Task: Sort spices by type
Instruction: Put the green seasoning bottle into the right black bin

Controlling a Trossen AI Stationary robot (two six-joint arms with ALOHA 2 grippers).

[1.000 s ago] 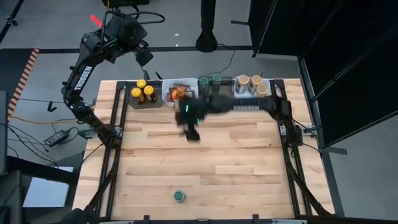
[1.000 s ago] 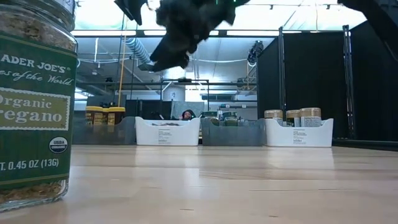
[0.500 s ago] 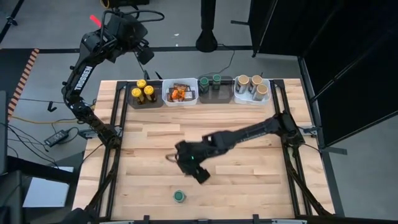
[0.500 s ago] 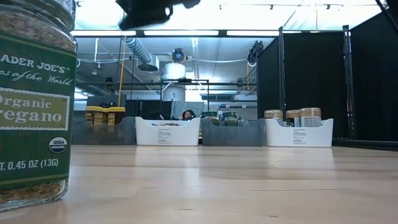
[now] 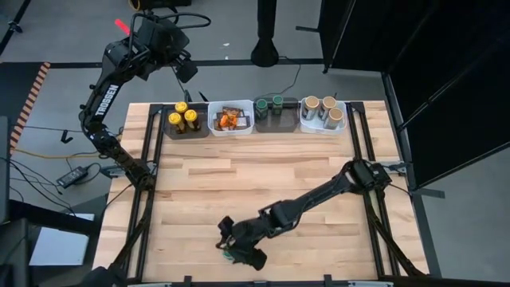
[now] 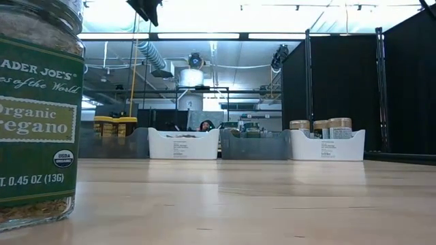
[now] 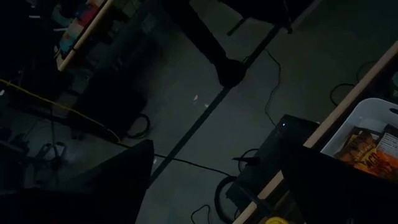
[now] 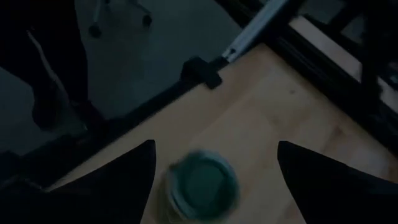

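One green-lidded oregano jar point(image 5: 229, 254) stands upright on its base near the table's near edge. It fills the left of the low view point(image 6: 37, 109). My right gripper point(image 5: 237, 245) hovers just above it, open. In the right wrist view the green lid point(image 8: 202, 186) sits below and between the two fingers, and I see no touch. My left gripper point(image 5: 182, 69) is open and waits high beyond the table's far left corner. The other spices sit in bins along the far edge: yellow-lidded jars point(image 5: 185, 118), orange-brown packets point(image 5: 230, 119), green-lidded jars point(image 5: 273, 102) and tan-lidded jars point(image 5: 321, 107).
The row of bins lines the far edge, a dark bin point(image 6: 112, 141), a white bin point(image 6: 184, 144), a dark bin point(image 6: 255, 144) and a white bin point(image 6: 327, 144). Bare wood lies between them and the jar. Black rails run along the table's left and right sides.
My right gripper has swept from in front of the far bins across the table toward the near edge and come down over the green-lidded jar. The jar has stayed in place.
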